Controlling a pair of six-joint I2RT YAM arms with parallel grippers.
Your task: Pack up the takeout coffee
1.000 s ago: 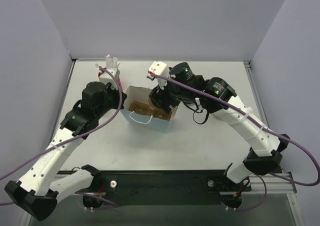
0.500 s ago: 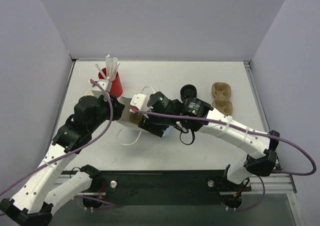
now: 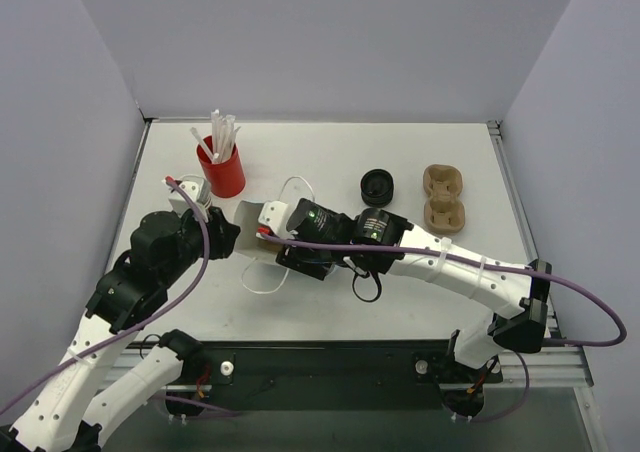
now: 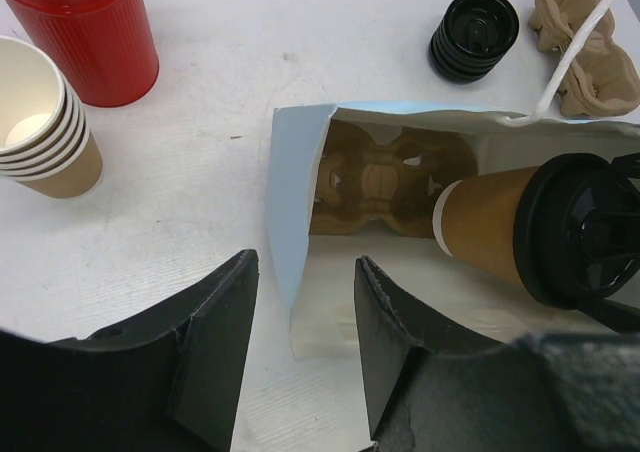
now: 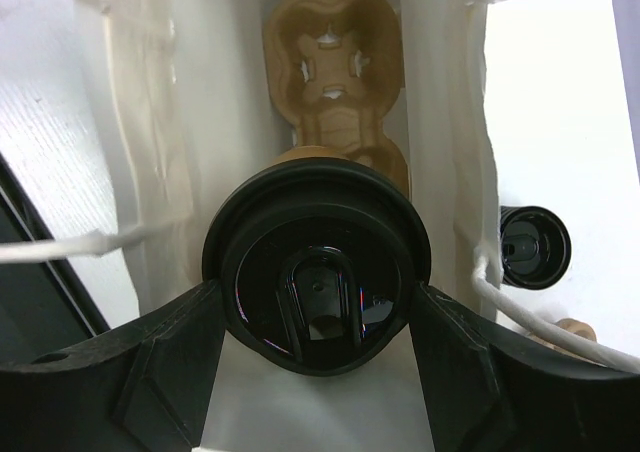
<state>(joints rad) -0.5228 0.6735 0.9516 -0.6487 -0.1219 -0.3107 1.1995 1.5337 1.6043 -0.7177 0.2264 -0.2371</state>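
Furthest to the left of the bag stands one stack of cream paper cups (image 4: 40, 122), about five rims nested. Just beside it, left of the bag and further back, is one red ribbed cup (image 3: 221, 168) holding white sticks. A strip of bare desk (image 3: 330, 152) separates both from the bag.

The left gripper (image 4: 305, 302) sits at the bag's left edge, its jaws spread with the bag's lip between them and not pinched.

The one pale blue paper bag (image 4: 290, 222) gapes open, white inside, with two white string handles (image 3: 262, 280) arching out over the desk. One tan pulp carrier (image 4: 385, 177) lies deep inside it. The takeout coffee (image 4: 500, 222) is inside the bag too, its base just beside that carrier and its black lid toward the mouth. The bag's walls run close along both sides of the lid, leaving little room.

The right gripper (image 5: 318, 307) reaches into the mouth, jaws pinching the coffee at its lid.

Right of the bag and further back sits one stack of black lids (image 3: 377, 186), and beyond that another pulp carrier (image 3: 443, 197), well short of the desk's right edge.
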